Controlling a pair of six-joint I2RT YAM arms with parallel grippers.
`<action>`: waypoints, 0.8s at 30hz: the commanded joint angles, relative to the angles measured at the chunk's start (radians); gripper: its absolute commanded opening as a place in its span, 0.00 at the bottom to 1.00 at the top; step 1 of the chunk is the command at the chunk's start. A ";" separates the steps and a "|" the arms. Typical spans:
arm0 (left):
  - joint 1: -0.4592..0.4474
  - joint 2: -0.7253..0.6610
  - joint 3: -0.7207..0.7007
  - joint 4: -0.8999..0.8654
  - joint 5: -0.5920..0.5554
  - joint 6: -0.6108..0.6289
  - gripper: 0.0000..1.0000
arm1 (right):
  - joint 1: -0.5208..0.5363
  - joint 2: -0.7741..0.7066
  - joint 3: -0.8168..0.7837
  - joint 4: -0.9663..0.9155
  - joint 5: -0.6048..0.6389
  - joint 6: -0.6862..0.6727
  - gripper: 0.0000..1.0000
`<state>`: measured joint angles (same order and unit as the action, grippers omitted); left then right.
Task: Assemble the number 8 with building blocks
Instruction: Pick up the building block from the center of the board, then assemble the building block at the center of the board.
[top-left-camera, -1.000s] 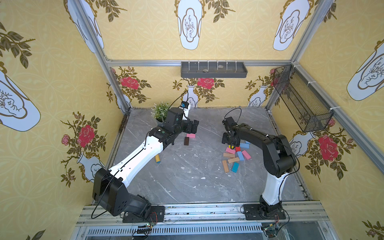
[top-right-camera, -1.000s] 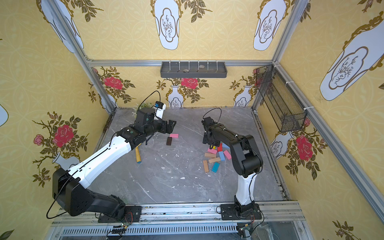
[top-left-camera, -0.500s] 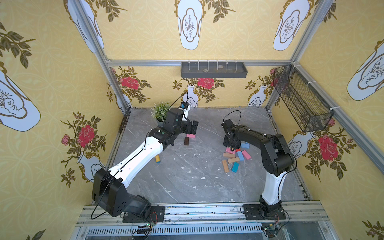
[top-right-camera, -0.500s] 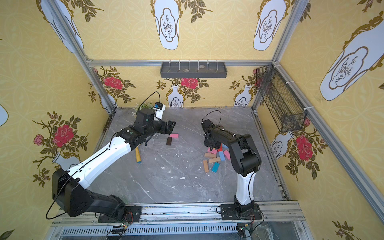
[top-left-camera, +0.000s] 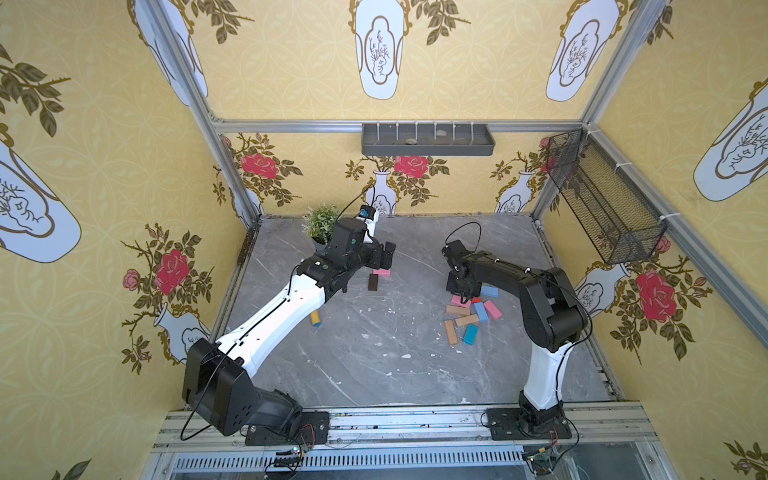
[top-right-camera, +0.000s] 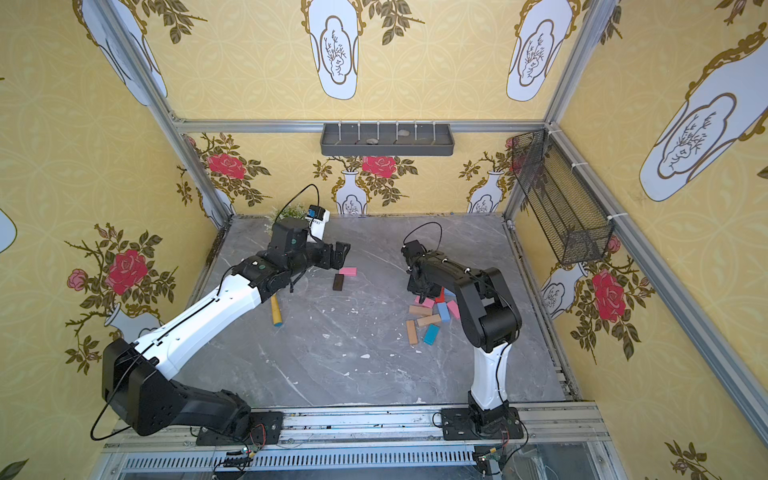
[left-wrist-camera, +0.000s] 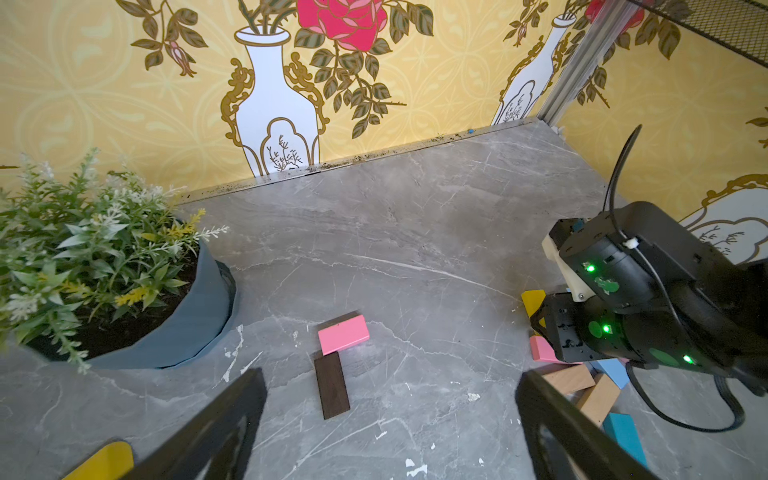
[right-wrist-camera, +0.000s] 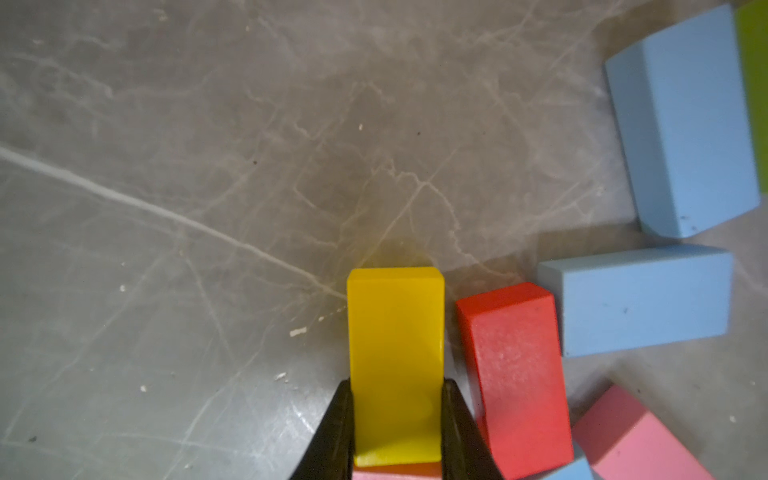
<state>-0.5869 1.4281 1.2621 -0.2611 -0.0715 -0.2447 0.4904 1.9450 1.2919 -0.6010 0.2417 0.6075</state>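
Building blocks (top-left-camera: 469, 316): mostly heaped at right on the grey tabletop (top-left-camera: 374, 353). Left pincer (top-left-camera: 387, 257): spread wide, empty, hovering near a pink block (left-wrist-camera: 343, 333) and a dark brown block (left-wrist-camera: 331, 390), which touch each other. Right pincer (right-wrist-camera: 397, 388): pinching a yellow block (right-wrist-camera: 395, 328) by its long sides at the heap's edge, red block (right-wrist-camera: 515, 374) just beside. Hard to tell whether lifted off the tabletop. Green block (right-wrist-camera: 754, 83) cut off by the frame edge. Right fingertips hidden under the arm in both top views.

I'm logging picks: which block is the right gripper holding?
The yellow block, clamped in the right gripper; the red block beside it lies loose.
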 joint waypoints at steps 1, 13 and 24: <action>0.015 -0.023 -0.026 0.050 0.008 -0.019 0.96 | 0.027 -0.002 0.032 0.012 0.020 -0.023 0.24; 0.100 -0.130 -0.129 0.081 0.016 -0.053 0.96 | 0.230 0.166 0.315 -0.066 -0.024 -0.012 0.23; 0.174 -0.204 -0.194 0.089 0.033 -0.068 0.96 | 0.340 0.314 0.503 -0.114 -0.088 0.025 0.25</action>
<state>-0.4370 1.2304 1.0794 -0.2085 -0.0513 -0.3000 0.8211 2.2417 1.7695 -0.6838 0.1658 0.6094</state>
